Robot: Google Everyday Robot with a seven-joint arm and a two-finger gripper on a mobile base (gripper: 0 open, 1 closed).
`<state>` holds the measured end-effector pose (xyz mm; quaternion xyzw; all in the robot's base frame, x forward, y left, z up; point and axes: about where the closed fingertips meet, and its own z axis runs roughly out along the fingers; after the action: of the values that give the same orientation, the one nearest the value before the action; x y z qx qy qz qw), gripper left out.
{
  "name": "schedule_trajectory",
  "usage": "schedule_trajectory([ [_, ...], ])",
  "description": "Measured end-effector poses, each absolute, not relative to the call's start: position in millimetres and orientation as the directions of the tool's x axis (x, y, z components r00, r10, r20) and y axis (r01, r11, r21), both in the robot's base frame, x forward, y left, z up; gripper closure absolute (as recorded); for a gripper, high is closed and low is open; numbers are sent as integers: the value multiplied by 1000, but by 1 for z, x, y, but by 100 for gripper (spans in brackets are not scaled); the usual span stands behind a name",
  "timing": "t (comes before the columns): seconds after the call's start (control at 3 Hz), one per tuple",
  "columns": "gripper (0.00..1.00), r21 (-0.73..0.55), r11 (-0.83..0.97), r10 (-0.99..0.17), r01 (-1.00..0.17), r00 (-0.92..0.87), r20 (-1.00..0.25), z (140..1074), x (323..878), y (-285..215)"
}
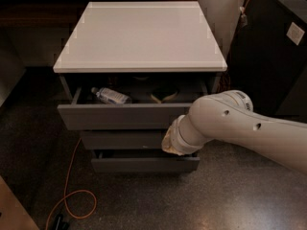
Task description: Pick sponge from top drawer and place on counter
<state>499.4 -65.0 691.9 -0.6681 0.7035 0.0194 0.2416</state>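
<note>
The top drawer point(120, 116) of the grey cabinet stands pulled open under the white counter point(139, 32). A dark sponge lies in it, right of the middle; much of the drawer's inside is dark and partly hidden by the counter's edge. My gripper point(169, 145) looks low at the end of the white arm point(225, 123), in front of the middle drawer and below the top drawer's front at its right. Most of it is hidden behind the wrist. Nothing shows in it.
A clear plastic bottle point(111, 97) lies at the left in the open drawer and a beige bowl point(163, 97) sits near its middle. Two shallower drawers point(124, 139) are below. An orange cable point(72, 195) loops on the floor at the left. A dark cabinet point(268, 47) stands at the right.
</note>
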Motion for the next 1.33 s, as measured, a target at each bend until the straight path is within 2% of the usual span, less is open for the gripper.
schedule_trajectory([
  [0.33,100,-295,101,-932,-950,14,-363,696,501,-68],
  [1.33,100,-362,132,-926,-923,16,-378,734,629,-99],
])
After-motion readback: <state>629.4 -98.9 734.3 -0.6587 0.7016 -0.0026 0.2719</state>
